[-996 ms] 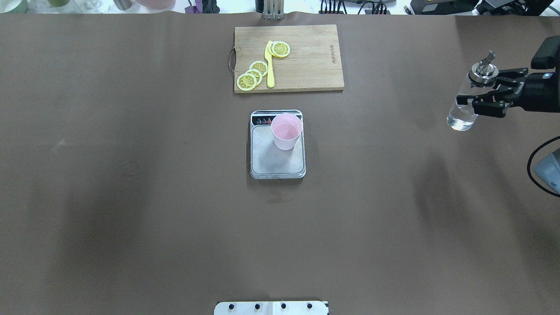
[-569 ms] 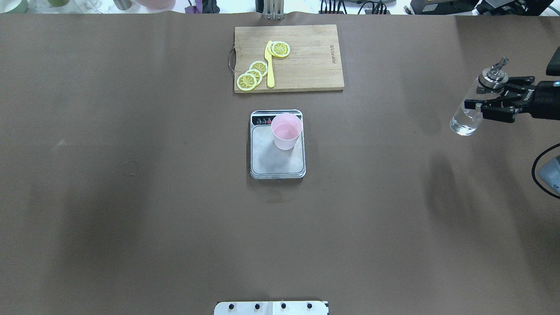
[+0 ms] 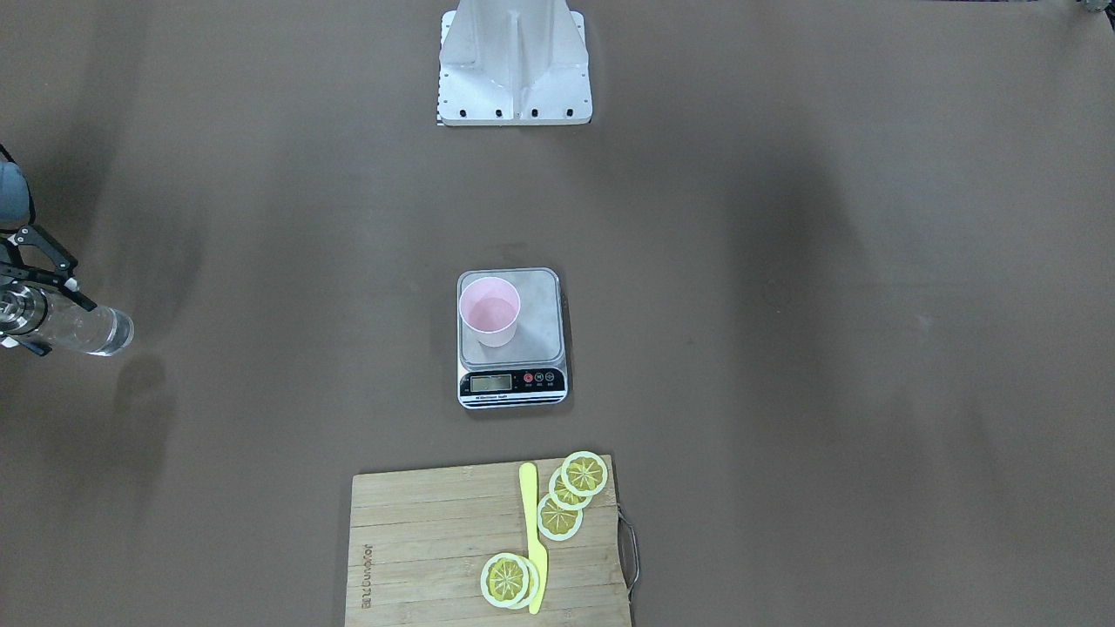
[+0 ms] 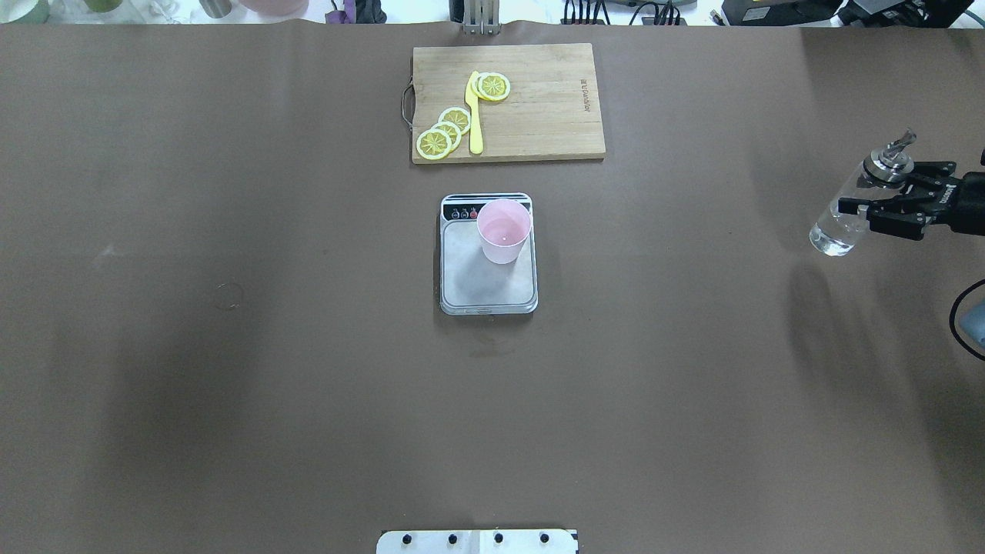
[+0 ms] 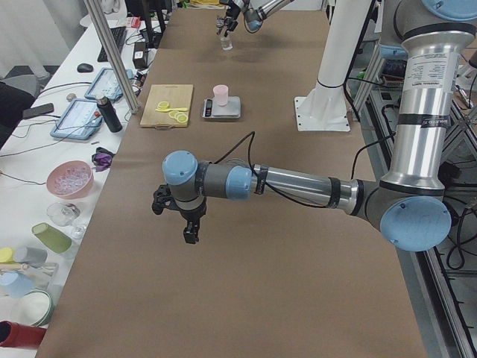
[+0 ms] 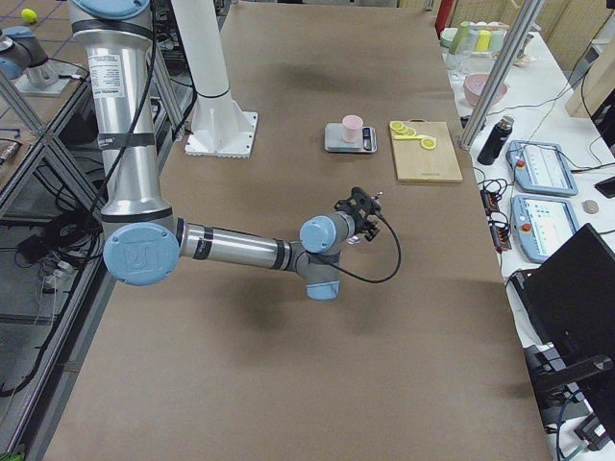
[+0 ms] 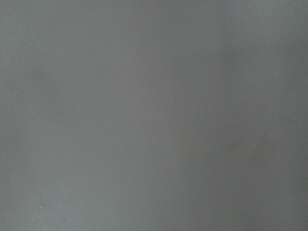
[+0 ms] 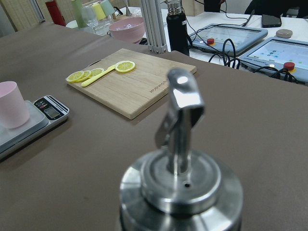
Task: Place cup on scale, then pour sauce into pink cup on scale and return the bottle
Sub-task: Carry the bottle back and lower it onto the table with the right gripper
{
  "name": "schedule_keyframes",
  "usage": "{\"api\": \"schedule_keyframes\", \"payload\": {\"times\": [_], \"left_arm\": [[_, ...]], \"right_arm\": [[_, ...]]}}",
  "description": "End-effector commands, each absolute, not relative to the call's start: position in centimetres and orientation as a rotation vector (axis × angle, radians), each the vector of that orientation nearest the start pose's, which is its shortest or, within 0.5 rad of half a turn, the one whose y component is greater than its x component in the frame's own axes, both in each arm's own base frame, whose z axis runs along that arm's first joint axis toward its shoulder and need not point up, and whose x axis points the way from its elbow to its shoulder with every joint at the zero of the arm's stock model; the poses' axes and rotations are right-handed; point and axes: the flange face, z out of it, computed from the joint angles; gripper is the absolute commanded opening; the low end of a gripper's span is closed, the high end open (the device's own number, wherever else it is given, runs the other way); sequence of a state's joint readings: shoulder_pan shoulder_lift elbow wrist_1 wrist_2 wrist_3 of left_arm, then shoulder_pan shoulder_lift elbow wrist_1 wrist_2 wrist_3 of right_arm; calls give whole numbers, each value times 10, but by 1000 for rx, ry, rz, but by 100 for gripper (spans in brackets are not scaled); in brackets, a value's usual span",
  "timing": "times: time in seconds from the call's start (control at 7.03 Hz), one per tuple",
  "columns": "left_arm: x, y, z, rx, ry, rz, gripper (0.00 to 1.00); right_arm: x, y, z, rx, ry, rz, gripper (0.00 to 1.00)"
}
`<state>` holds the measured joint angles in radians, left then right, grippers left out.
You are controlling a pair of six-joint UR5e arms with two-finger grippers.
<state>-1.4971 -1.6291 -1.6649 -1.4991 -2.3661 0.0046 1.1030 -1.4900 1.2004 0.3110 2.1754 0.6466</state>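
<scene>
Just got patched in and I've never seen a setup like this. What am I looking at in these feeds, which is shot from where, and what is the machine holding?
This is a two-armed robot at a brown-covered table, each arm ending in a two-finger gripper. Two feeds look down on the table, one from behind the robot, one facing it; two look along it from either end; one camera rides on each wrist. Mid-table a pink cup stands on a scale. Beyond it lies a cutting board with lemon slices and a yellow knife. The right gripper is shut on a clear bottle far to the robot's right; its metal spout fills the right wrist feed. The left gripper hangs over the table; it is open.
</scene>
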Motion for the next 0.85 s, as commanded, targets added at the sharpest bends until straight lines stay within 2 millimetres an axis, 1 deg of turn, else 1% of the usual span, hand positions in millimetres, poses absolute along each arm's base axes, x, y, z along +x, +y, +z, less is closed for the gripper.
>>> {"api": "schedule_keyframes", "payload": {"times": [0.0,0.14,0.28,0.43,0.71], "left_arm": [[-24,-520,593,43,796,108,99],[-23,-520,596,38,796,110,99],[-23,-521,594,40,796,110,99],[-23,-521,595,40,796,112,99],[-23,-521,595,40,796,112,99]], "right_arm": [[-151,-468,620,1035,-1189,-342,24],[-150,-471,621,1065,-1158,-342,24],[-151,-471,625,1091,-1122,-358,24],[-152,-471,625,1096,-1116,-359,24],[-158,-472,630,1125,-1077,-375,25]]}}
